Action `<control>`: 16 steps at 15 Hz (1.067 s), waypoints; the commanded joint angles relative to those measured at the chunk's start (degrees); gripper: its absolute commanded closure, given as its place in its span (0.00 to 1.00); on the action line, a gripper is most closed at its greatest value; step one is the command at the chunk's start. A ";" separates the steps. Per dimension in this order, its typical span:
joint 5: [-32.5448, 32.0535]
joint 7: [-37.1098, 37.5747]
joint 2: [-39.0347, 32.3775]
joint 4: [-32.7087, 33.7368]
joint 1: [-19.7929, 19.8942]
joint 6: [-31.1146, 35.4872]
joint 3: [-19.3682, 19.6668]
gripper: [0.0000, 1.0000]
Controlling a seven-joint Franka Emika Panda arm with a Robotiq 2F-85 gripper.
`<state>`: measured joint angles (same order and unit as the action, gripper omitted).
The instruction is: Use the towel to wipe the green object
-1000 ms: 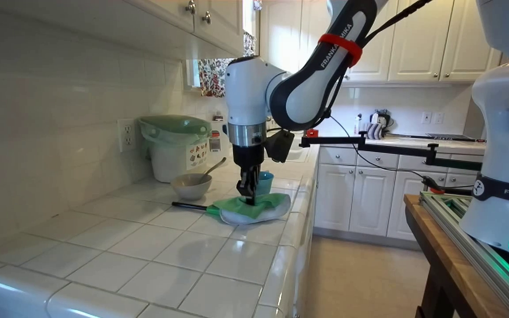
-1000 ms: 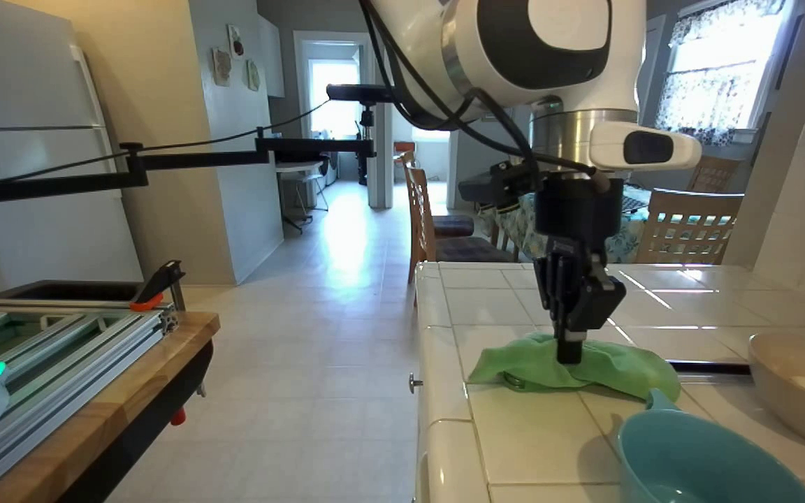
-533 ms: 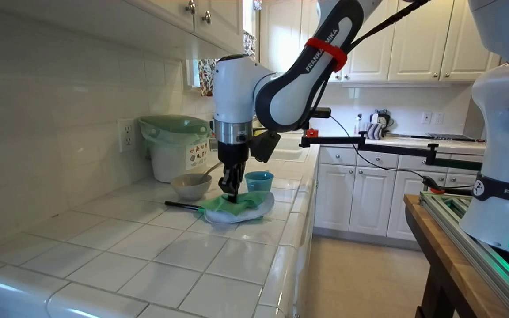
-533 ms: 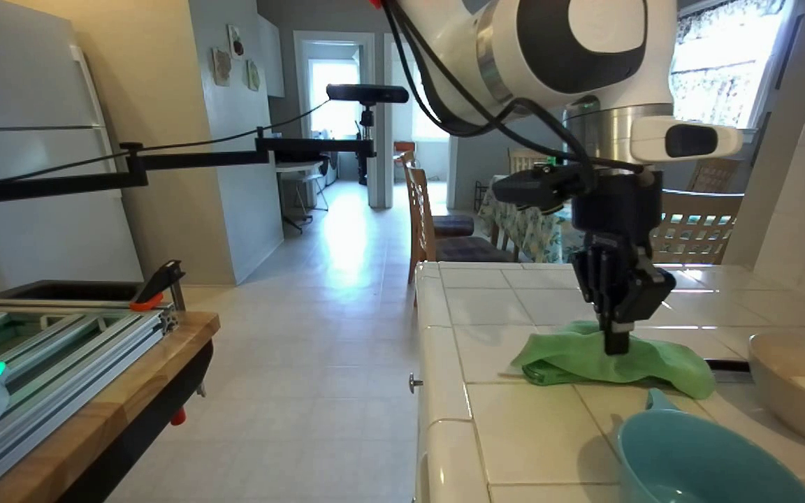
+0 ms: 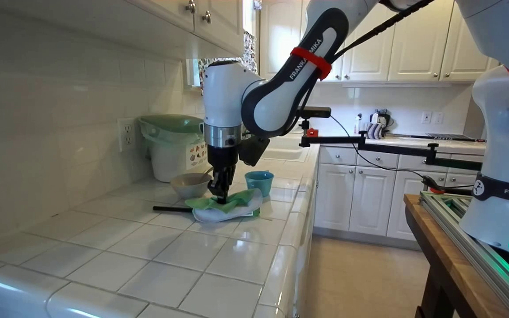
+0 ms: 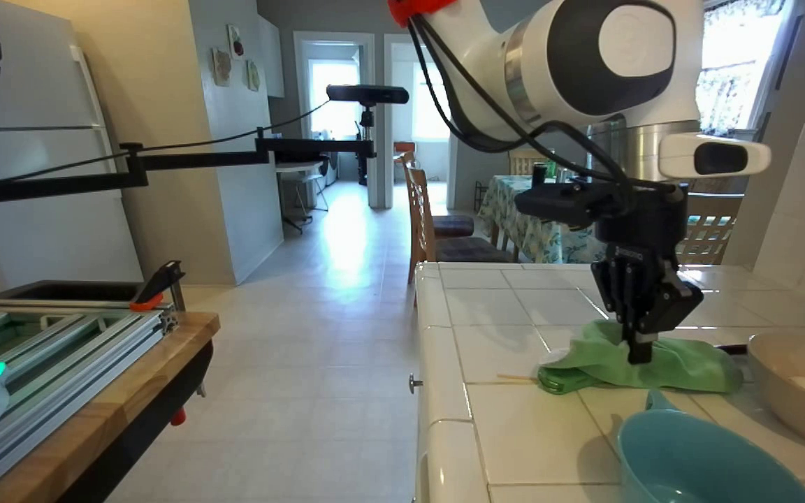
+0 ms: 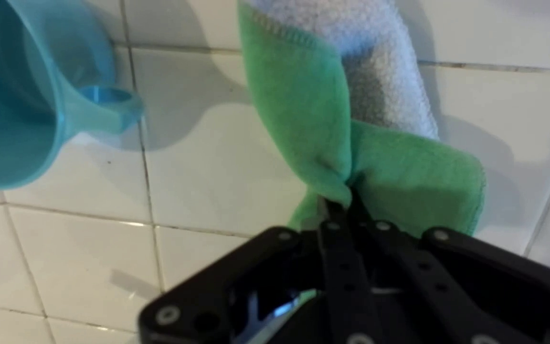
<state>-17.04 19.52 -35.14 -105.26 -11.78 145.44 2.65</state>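
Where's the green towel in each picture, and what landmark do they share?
In an exterior view: green towel below and left of center, blue cup up and right of it.
In an exterior view: green towel below and right of center, blue cup below it.
Wrist view: green towel mostly above and right of center, blue cup left of it.
Shared landmark: that blue cup.

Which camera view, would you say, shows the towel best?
The wrist view, I think: the towel looms largest there, its green folds, stitched hem and pale fuzz readable, though the frame's top edge crops it. Both exterior views show it smaller, stitching lost, with the gripper partly in front.
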 commanded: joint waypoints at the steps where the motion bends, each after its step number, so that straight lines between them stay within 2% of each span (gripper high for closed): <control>1: 1.11 -0.24 3.94 -4.56 -1.12 0.07 0.51 0.99; 5: 0.20 2.33 11.44 -13.00 -2.20 -0.26 0.99 0.99; 9: 0.64 2.86 16.53 -20.05 -1.03 -0.26 0.12 0.99; 12: 1.37 1.19 15.59 -19.93 -0.09 -0.16 -0.75 0.99; 16: 1.50 -0.62 12.33 -15.44 0.41 0.04 -1.00 0.99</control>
<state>-17.03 21.77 -20.55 -123.98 -12.60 145.28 2.63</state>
